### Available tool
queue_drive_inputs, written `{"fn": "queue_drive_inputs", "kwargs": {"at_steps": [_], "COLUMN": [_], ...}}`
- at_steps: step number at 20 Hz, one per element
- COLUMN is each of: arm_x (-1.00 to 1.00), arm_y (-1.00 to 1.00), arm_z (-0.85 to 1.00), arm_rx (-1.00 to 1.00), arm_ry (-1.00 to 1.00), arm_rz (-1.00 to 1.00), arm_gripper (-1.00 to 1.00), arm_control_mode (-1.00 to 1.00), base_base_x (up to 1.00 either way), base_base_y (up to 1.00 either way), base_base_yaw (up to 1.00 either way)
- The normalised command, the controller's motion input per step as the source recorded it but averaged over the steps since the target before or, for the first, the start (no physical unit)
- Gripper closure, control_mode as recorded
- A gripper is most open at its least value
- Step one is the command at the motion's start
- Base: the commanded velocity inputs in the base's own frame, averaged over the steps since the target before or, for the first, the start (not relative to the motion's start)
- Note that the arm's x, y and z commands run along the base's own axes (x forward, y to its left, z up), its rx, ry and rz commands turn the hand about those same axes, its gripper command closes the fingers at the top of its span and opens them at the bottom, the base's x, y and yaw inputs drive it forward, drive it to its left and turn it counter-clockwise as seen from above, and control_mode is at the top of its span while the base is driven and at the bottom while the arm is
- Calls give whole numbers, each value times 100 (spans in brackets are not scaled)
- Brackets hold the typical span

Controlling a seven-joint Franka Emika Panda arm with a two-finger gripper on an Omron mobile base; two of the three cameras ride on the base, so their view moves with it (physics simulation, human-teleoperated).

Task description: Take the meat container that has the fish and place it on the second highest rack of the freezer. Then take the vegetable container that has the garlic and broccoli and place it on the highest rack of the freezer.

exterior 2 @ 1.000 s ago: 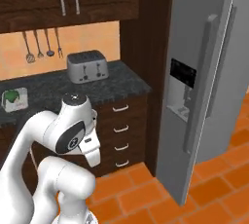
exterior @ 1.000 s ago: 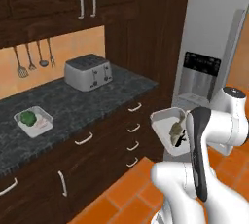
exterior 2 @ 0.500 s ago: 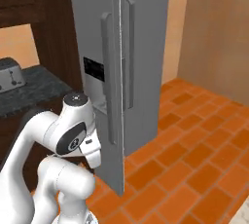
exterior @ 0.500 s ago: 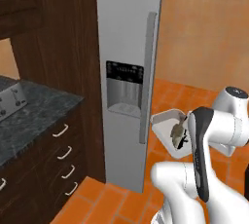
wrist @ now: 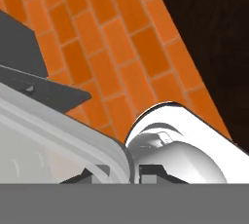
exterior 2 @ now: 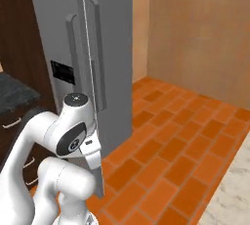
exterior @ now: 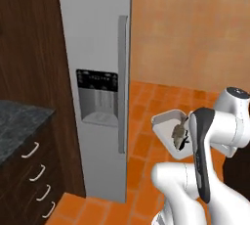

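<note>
Grey steel fridge-freezer [exterior: 100,72] fills the middle of the left base view, left door open, one tall handle showing at its free edge, dispenser panel [exterior: 97,97] on the left door. Orange brick floor [exterior 2: 185,136] runs off to the right; dark cabinets and a bit of black counter [exterior: 19,121] sit at left. White arm is folded in close to its own body. Fish container [exterior: 171,131] is carried up at the wrist, tilted so the fish [exterior: 178,132] faces the camera, just beside the forearm. Gripper [wrist: 121,172] seems clamped on the container's rim [wrist: 73,130], but the fingertips are mostly hidden, so I cannot tell for sure. Freezer lies ahead and to the left of the container, well apart; door looks like it is already open.
</note>
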Motion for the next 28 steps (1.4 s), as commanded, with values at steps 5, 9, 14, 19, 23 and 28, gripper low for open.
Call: {"fn": "queue_drive_inputs", "kwargs": {"at_steps": [5, 9, 14, 19, 23, 28], "arm_x": [0, 0, 0, 0, 0, 0], "arm_y": [0, 0, 0, 0, 0, 0], "arm_z": [0, 0, 0, 0, 0, 0], "arm_rx": [0, 0, 0, 0, 0, 0], "arm_ry": [0, 0, 0, 0, 0, 0], "arm_rz": [0, 0, 0, 0, 0, 0], "arm_gripper": [100, 100, 100, 100, 100, 100], "arm_control_mode": [100, 100, 100, 100, 100, 100], "base_base_x": [53, 93, 100, 100, 100, 100], "base_base_y": [-100, -83, -68, -76, -69, 11], "base_base_yaw": [-60, -34, -15, -11, -6, 0]}}
